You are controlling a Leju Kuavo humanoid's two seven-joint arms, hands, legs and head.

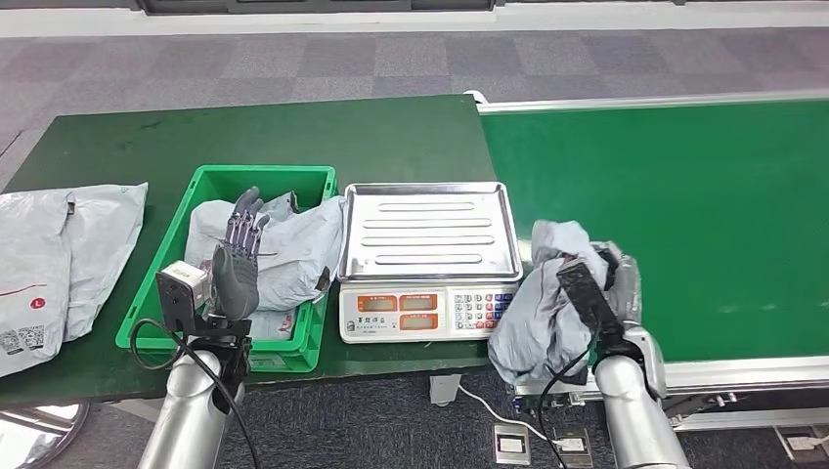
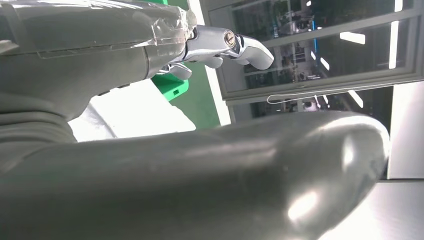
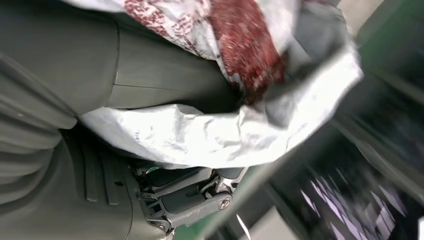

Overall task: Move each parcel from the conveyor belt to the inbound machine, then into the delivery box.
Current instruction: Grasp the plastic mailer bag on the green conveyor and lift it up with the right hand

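Right hand [image 1: 608, 283] was clamped on a crumpled grey parcel [image 1: 543, 303], held at the near edge of the conveyor belt [image 1: 684, 215], just right of the scale [image 1: 427, 259]. Right wrist view: parcel [image 3: 220, 130] pressed against the hand, red-and-white print on it, not readable. Scale's steel tray [image 1: 427, 232] was bare; front panel had 3 orange displays plus a keypad, text too small to read. Left hand [image 1: 239, 259] was over the green delivery box [image 1: 186, 239], fingers apart and straight, holding nothing. Grey parcels in box [image 1: 293, 249]. More grey bags [image 1: 59, 264] lay on the table's left side, 1 with a red round "L" mark and a QR label.
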